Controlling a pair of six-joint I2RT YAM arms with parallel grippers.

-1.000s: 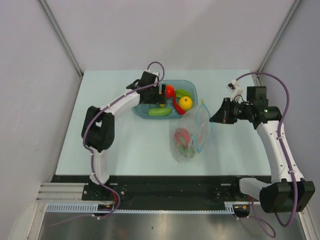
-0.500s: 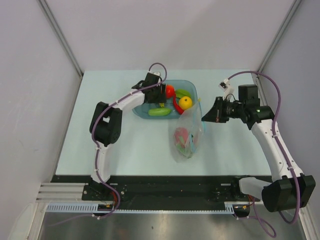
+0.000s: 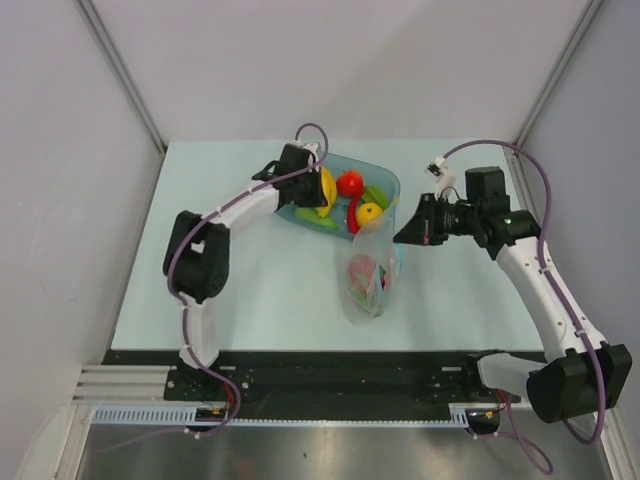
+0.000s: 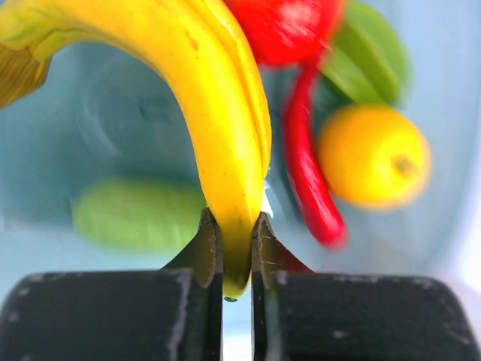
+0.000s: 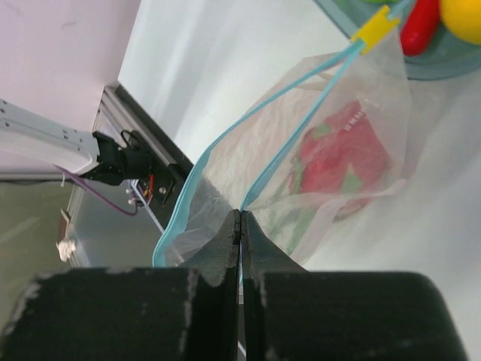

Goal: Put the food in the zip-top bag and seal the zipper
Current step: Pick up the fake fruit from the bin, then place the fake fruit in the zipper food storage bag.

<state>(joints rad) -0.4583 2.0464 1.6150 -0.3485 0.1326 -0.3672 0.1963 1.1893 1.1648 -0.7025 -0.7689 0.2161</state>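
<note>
Partway: dragon fruit (image 3: 362, 270) sits in the bag (image 3: 375, 290) on the surface (image 3: 270, 290), its unsealed zipper (image 5: 301, 128) pinched by the right gripper (image 5: 240, 218), while the left gripper (image 4: 237, 226) clamps the banana (image 4: 218, 113) above the tray (image 3: 392, 180), where tomato (image 3: 350, 184), chili (image 3: 353, 212) and citrus (image 3: 368, 212) remain.

Yellow banana (image 4: 225, 113), red chili (image 4: 308, 173), clear bag (image 5: 376, 90), blue zipper (image 5: 301, 131).
</note>
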